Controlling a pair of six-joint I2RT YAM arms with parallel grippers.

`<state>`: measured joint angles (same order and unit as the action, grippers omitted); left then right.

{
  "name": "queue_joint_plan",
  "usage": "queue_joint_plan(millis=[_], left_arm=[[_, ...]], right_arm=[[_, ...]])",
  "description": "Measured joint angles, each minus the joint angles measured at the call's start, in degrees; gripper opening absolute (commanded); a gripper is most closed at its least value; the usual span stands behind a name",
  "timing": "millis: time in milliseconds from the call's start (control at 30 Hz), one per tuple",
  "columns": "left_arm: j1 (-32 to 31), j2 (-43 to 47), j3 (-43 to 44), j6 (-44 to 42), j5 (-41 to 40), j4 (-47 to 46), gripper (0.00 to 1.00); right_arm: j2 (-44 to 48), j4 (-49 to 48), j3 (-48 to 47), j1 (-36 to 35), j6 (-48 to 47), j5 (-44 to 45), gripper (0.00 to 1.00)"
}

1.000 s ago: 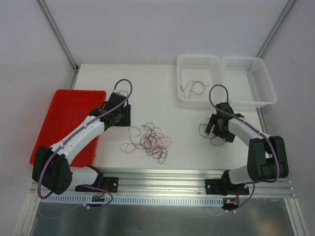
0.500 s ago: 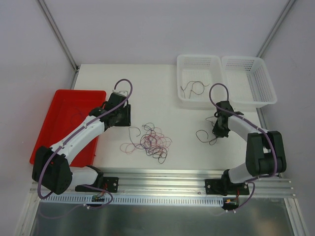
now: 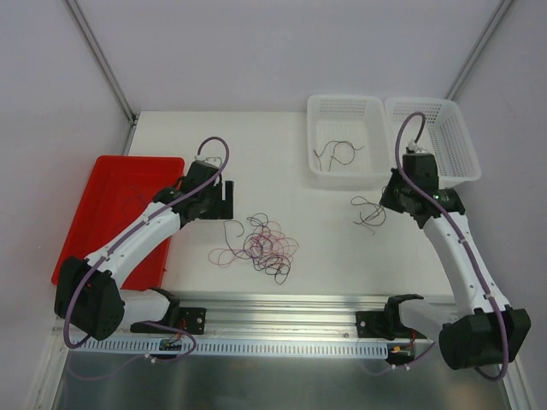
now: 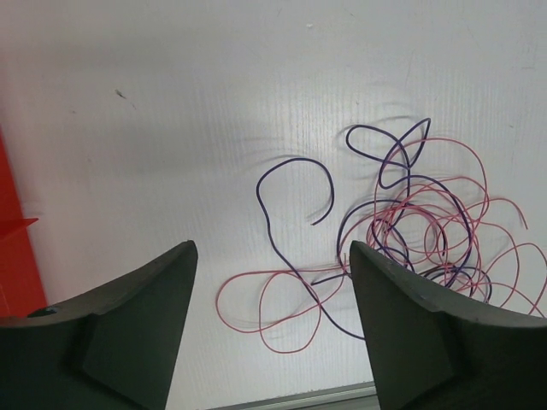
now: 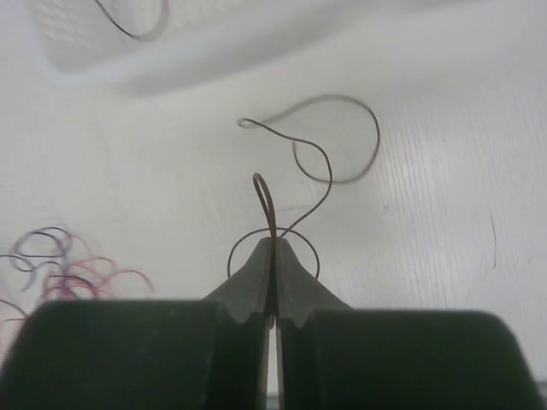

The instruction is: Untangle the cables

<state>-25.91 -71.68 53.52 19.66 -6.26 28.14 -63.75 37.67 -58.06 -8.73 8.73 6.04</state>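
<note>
The cables lie as a tangle (image 3: 263,246) of purple, pink-red and dark strands on the white table, left of centre. My left gripper (image 3: 224,198) hovers just left of and behind the tangle, open and holding nothing. In the left wrist view its gripper (image 4: 273,248) stands over a pink loop (image 4: 286,312) at the edge of the tangle (image 4: 419,231). My right gripper (image 3: 387,198) is shut on one dark brown cable (image 3: 367,212) that hangs apart from the tangle. In the right wrist view the gripper (image 5: 273,243) pinches that cable (image 5: 330,177), which curls above the tips.
Two white baskets stand at the back right. The left basket (image 3: 311,141) holds a dark strand (image 3: 338,154), and the right basket (image 3: 468,154) is behind my right wrist. A red tray (image 3: 102,184) sits at the left edge under the left arm.
My right gripper shut on the dark brown cable, then rose, carrying it. My left gripper's jaws opened wider and the arm stayed in place.
</note>
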Motion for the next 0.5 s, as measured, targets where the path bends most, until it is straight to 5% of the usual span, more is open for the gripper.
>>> queue_joint_plan(millis=[133,500], left_arm=[[0.0,0.9,0.0,-0.1,-0.2,0.0,0.88],[0.0,1.5,-0.1,-0.3,-0.5,0.0,0.99]], right_arm=[[1.4,3.3,-12.7,0.0,-1.5,-1.7,0.01],[-8.5,0.7,-42.6,0.0,-2.6,-7.4,0.01]])
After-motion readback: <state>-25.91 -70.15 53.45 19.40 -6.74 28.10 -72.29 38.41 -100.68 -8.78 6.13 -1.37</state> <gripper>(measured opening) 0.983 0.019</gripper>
